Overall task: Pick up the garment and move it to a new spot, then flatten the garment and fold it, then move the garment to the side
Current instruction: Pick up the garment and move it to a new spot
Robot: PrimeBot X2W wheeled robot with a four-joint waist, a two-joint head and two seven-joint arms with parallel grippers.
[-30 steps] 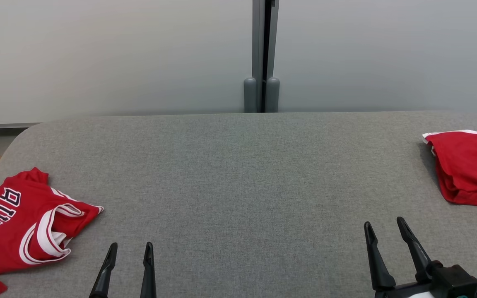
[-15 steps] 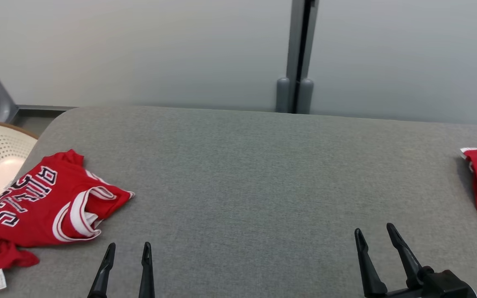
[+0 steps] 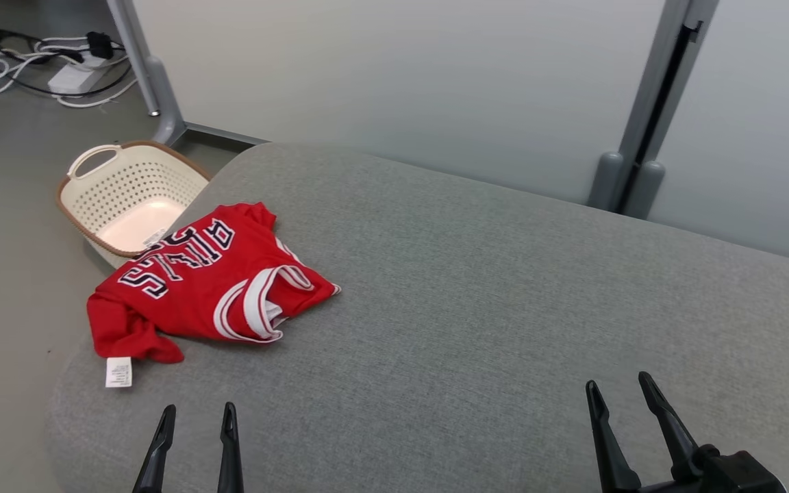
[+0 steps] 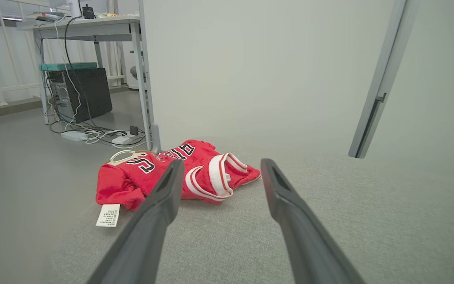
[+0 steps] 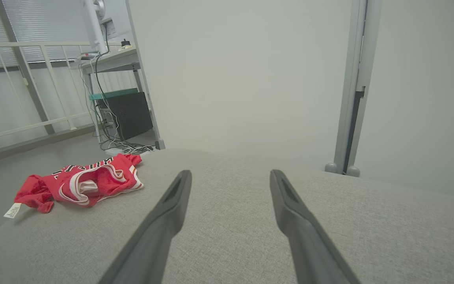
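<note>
A crumpled red jersey [image 3: 196,287] with white trim and dark lettering lies at the left end of the grey table [image 3: 470,308], a white label hanging off its near corner. It also shows as the jersey [image 4: 179,173] ahead in the left wrist view and the jersey [image 5: 81,181] far left in the right wrist view. My left gripper [image 3: 197,414] is open just short of it, nothing between its fingers. My right gripper [image 3: 617,390] is open over bare table at the lower right, well away from the jersey.
A cream perforated basket [image 3: 131,202] stands on the floor beyond the table's left end, right behind the jersey. Cables and a power strip [image 3: 72,72] lie on the floor further back. A grey partition post [image 3: 634,164] rises behind the table.
The head camera has swung left: the jersey now sits nearer the middle of the view, the basket and floor have appeared, and the second red garment at the right has left the view.
</note>
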